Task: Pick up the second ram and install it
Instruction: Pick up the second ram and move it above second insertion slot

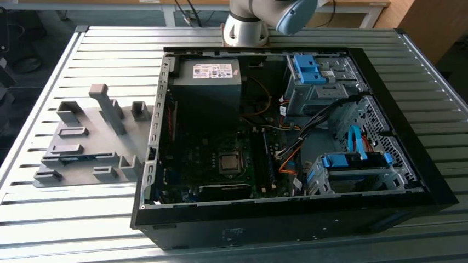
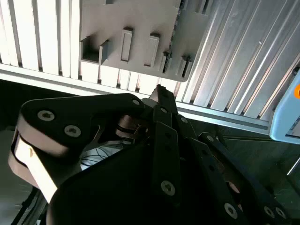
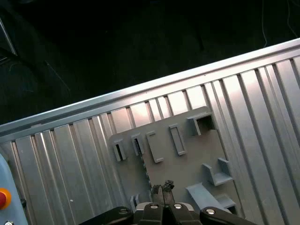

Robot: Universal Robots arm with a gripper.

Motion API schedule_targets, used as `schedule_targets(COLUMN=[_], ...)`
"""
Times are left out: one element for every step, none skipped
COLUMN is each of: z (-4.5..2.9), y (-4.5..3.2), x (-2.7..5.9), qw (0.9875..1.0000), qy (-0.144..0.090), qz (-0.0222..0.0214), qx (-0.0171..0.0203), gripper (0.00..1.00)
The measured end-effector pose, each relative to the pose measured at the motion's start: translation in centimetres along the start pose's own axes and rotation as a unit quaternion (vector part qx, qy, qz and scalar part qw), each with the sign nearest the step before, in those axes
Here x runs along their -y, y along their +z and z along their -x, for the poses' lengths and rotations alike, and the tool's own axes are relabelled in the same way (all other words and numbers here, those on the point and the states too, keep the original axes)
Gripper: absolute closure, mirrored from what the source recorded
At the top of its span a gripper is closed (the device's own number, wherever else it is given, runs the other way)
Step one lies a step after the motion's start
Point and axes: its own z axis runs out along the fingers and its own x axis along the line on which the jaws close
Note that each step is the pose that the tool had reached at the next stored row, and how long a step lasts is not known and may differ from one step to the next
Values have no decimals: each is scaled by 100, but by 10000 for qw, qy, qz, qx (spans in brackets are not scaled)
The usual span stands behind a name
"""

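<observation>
black claw (image 3: 161, 188), fingertips closed together on nothing, hangs over the grey holder plate (image 3: 187, 168) on the ribbed metal surface (image 3: 70, 159). on the exterior view's left, the second ram (image 1: 73, 159) lies in that plate, beside the open computer case (image 1: 256, 224).

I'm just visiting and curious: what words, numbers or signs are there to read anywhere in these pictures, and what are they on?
White label on the power supply box inside the computer case: carries print, too small to read.
Pale mark on the case's near outer wall: too blurred to read.
Grey holder plate: no writing to be seen.
Orange button: no writing to be seen on it.
</observation>
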Motion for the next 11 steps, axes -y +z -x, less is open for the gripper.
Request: schedule_targets(z=[0, 0, 0, 0, 0, 0, 0, 0, 0, 0, 0], y=[0, 0, 0, 0, 0, 0, 0, 0, 0, 0, 0], x=[-1, -1, -1, -1, -1, -1, -1, -1, -1, -1, -1], qw=[9999, 9999, 9998, 9998, 9998, 9998, 9997, 9997, 9997, 9996, 9995], qy=[-109, -151, -183, -206, -207, -212, -224, -241, -260, -280, -301], qz=[3, 3, 4, 5, 5, 5, 5, 6, 6, 7, 7], qx=[-5, -7, -8, -9, -9, -9, -10, -11, -11, -12, -13], gripper=[89, 89, 89, 89, 89, 89, 89, 89, 89, 89, 89])
